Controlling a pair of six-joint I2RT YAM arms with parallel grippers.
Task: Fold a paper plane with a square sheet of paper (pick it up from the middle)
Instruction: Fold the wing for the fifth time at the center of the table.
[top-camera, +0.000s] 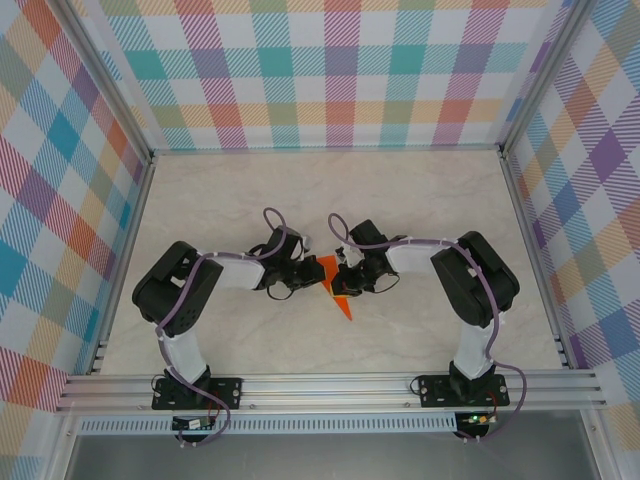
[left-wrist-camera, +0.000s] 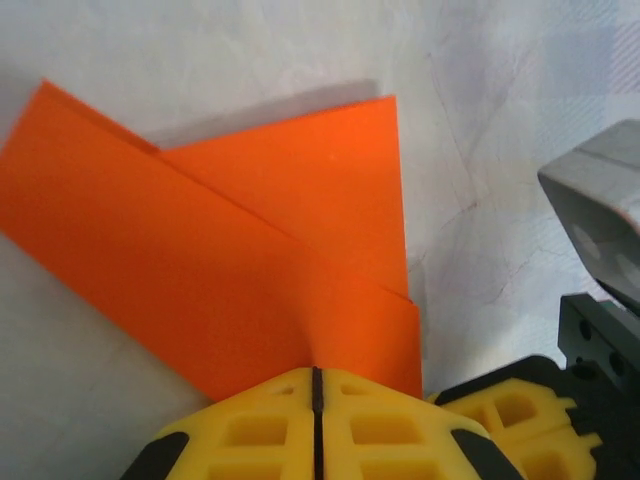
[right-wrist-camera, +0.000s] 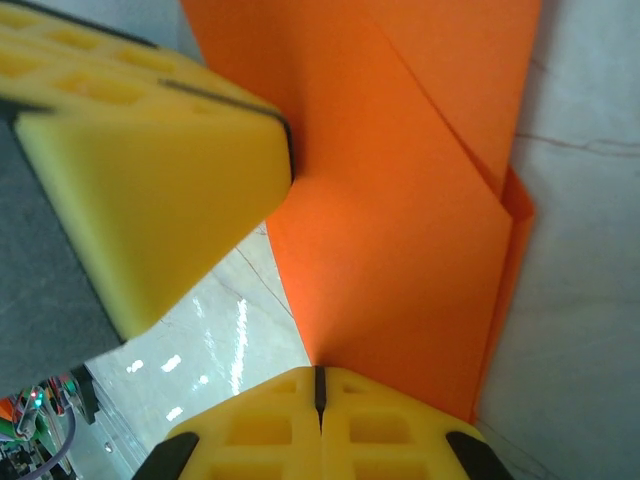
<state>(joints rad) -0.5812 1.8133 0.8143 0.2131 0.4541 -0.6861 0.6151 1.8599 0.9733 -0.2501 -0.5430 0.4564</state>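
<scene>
The orange sheet of paper (top-camera: 327, 270) is folded into overlapping layers with a pointed tip toward the near edge, and it lies on the table top between my two grippers at the table's middle. My left gripper (top-camera: 312, 281) is shut on it from the left. In the left wrist view the closed yellow jaws (left-wrist-camera: 316, 372) pinch the paper's (left-wrist-camera: 250, 230) lower edge. My right gripper (top-camera: 348, 283) is shut on it from the right. Its closed jaws (right-wrist-camera: 320, 372) pinch the paper (right-wrist-camera: 400, 200) at a crease. The two grippers sit almost touching; a left fingertip (right-wrist-camera: 150, 170) shows in the right wrist view.
The marble table top (top-camera: 400, 200) is walled by checked panels at the back and both sides. An aluminium rail (top-camera: 330, 385) carrying both arm bases runs along the near edge. Purple cables loop above both wrists.
</scene>
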